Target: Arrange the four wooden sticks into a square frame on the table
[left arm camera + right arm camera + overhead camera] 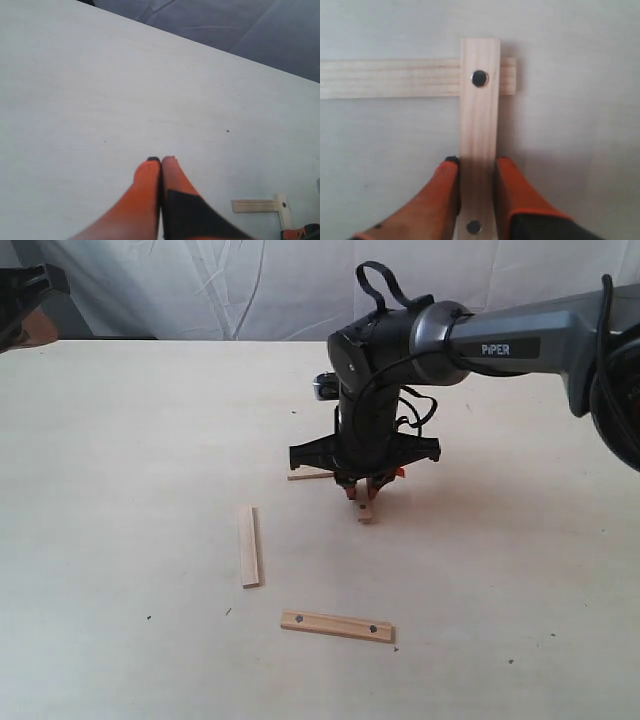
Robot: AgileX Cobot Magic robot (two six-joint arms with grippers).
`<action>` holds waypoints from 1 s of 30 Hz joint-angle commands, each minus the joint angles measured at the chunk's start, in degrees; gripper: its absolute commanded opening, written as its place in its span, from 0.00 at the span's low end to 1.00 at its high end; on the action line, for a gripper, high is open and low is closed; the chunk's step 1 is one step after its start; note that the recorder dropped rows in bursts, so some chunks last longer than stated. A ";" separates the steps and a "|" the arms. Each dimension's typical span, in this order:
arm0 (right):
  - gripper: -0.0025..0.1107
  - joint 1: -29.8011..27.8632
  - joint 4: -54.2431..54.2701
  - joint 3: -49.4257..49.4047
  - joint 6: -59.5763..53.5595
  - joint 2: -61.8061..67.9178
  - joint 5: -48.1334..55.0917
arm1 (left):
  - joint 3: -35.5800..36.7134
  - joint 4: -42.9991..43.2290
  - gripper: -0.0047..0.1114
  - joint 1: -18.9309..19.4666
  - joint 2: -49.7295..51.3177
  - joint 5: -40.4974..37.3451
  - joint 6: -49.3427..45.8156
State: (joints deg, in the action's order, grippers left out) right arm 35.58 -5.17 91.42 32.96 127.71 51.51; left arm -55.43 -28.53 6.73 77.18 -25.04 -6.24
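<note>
Right tool (477,164): I have its fingers clamped on the long edges of a holed stick (479,125). The stick's far end lies across the end of a plain stick (390,78), making one corner. Left tool (161,162): fingers pressed together, holding nothing, over the bench (120,440). A second plain stick (249,546) and a second holed stick (337,625) lie apart from that corner.
</note>
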 commanded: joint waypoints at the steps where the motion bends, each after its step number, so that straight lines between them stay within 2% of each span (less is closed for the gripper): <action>1: 0.02 -1.99 -1.22 0.27 0.50 -0.74 0.44 | 1.07 0.13 0.04 0.03 -0.10 0.54 -0.22; 8: 0.05 -3.56 -1.91 0.27 1.72 -0.74 0.48 | 2.38 -0.50 0.04 0.03 -0.10 2.02 -0.22; 10: 0.13 -3.56 -2.15 0.27 1.92 -0.74 0.27 | 2.38 -0.50 0.04 0.03 -0.10 2.13 -0.22; 14: 0.36 -3.56 -2.26 0.27 1.92 -0.64 0.38 | 2.38 -0.66 0.04 0.03 -0.10 2.10 -0.22; 16: 0.40 -3.56 -2.26 0.27 1.92 -0.86 0.46 | 2.38 -0.78 0.04 0.03 -0.10 2.10 -0.22; 20: 0.40 -3.13 -1.68 0.27 1.92 -2.99 1.51 | 2.38 -0.78 0.04 -0.07 -0.10 2.10 -0.33; 23: 0.40 -0.52 1.56 0.27 0.73 -4.95 0.85 | 2.38 -0.78 0.04 -0.07 -0.10 2.82 -0.32; 30: 0.40 11.23 5.17 0.27 0.60 -3.25 -3.10 | 2.38 2.68 0.04 0.05 -0.10 4.15 -0.18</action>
State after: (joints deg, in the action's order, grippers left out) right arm 43.23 -0.96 91.54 34.05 123.48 50.35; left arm -53.39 -26.65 6.73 77.18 -21.84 -6.44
